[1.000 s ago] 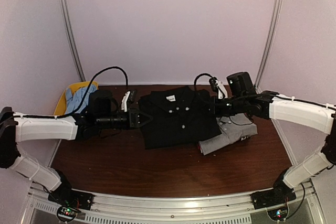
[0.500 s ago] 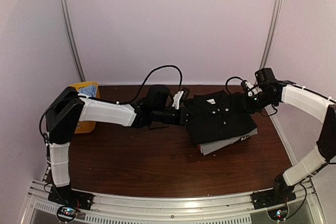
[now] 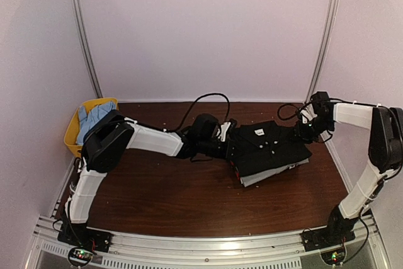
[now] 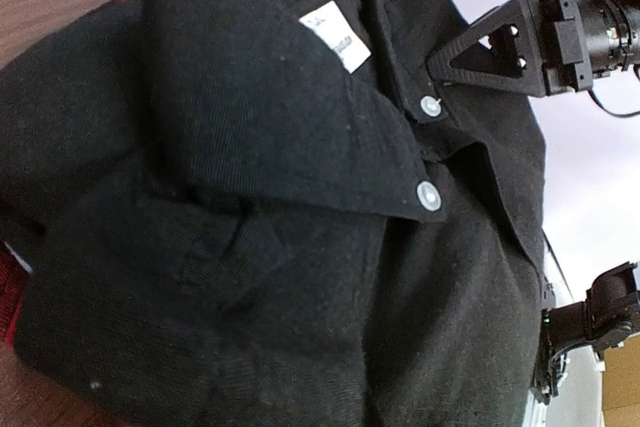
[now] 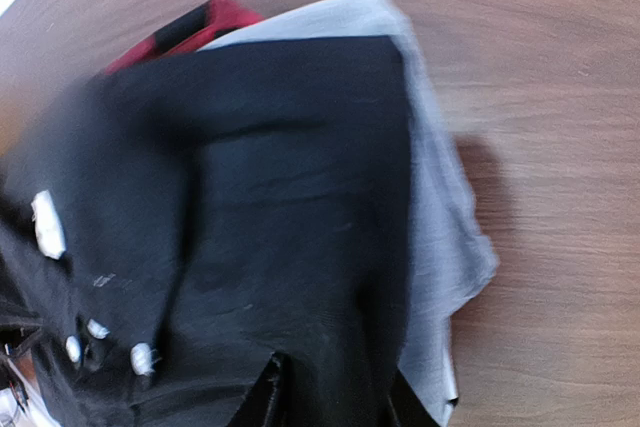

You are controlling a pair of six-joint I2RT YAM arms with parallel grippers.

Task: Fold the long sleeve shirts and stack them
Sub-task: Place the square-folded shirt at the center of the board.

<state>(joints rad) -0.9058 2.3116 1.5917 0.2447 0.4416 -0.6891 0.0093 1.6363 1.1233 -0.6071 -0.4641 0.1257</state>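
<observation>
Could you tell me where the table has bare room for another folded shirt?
The wide near strip of table, in front of the black shirt, is bare. So is a smaller patch beside the yellow basket, behind the left arm. Crowded: far right, with the shirt, left gripper and right gripper.

Tabletop (image 3: 176, 193): carries the shirt stack right of centre, with the basket at its far-left corner.
Upper shirt (image 3: 271, 149): lies on the lower shirt and covers most of it, collar toward the far side.
Lower shirt (image 3: 277, 173): under the upper shirt, its edge showing along the near and right sides.
Basket (image 3: 70, 137): well apart from the stack, to its left.
Cloth (image 3: 94, 118): in the basket.
Left gripper (image 3: 232, 149): at the upper shirt's left edge.
Right gripper (image 3: 302, 133): at the upper shirt's far-right edge, with that shirt's cloth between its jaws.
</observation>
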